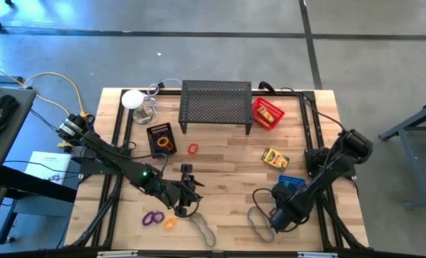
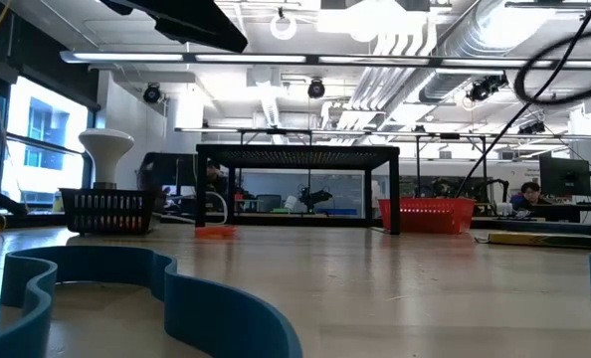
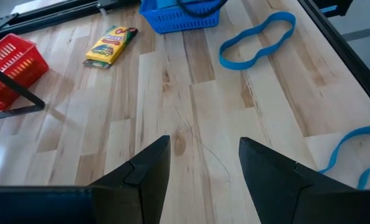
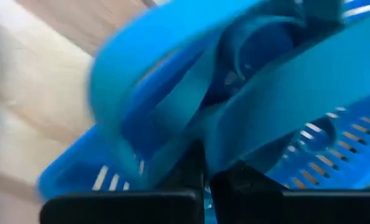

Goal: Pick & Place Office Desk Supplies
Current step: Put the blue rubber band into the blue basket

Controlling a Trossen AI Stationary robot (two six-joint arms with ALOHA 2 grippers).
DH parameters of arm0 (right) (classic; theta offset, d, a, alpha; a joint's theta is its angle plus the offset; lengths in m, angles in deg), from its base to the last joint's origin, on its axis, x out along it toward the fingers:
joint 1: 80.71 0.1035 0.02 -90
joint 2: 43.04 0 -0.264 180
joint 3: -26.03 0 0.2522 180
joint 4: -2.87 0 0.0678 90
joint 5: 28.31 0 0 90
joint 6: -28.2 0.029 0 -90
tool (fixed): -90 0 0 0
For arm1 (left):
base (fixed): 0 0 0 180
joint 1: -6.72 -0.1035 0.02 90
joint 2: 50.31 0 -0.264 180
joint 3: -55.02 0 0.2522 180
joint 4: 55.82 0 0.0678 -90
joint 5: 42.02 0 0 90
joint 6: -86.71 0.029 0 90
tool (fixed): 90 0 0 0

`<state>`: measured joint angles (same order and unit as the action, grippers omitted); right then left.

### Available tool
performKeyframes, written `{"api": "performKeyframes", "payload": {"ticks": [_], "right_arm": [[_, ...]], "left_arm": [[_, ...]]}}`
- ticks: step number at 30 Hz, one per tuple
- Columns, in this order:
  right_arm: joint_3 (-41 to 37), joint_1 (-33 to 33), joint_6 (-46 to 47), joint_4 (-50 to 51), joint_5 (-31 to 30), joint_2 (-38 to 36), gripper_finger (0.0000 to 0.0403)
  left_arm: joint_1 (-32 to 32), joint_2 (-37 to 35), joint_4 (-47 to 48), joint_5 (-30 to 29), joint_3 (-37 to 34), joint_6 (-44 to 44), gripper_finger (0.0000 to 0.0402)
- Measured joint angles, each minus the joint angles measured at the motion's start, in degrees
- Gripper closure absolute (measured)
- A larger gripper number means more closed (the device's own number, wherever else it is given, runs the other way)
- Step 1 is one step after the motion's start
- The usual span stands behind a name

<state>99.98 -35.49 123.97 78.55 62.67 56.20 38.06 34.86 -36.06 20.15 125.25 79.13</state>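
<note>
R gripper (image 4: pixel 203 180) pinched shut on a blue loop (image 4: pixel 172 99) right over the blue tray (image 1: pixel 292 183), table's front-right. Looks light, floppy, prob. slippery; I'd hold mid-band. L gripper (image 3: pixel 203 168) spread, empty, front-centre.

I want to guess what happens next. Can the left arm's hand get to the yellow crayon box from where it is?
Probably yes. The left hand is open and holds nothing, and bare wood lies between it and the yellow crayon box. The red tray sits off to one side, not in the way. It looks like a long stretch, though.
</note>
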Motion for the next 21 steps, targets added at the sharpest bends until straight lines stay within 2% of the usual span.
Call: {"api": "performKeyframes", "payload": {"ticks": [4,10,17,21], "right_arm": [[-1.49,-0.55,3.49,-0.72,3.77,0.02,0.0400],[-1.47,-1.46,5.54,-0.74,5.33,-0.98,0.0393],[-1.45,-1.51,6.60,1.55,5.39,-5.33,0.0319],[-1.45,-1.52,7.87,3.08,8.43,-7.68,0.0272]], "left_arm": [[-0.02,0.00,0.00,0.00,0.00,0.02,0.0218],[-0.04,0.00,0.00,0.00,0.00,0.67,0.0218],[-1.03,0.00,0.02,0.00,0.00,0.68,0.0218],[-1.59,0.00,0.01,-0.02,0.00,0.68,0.0218]]}}
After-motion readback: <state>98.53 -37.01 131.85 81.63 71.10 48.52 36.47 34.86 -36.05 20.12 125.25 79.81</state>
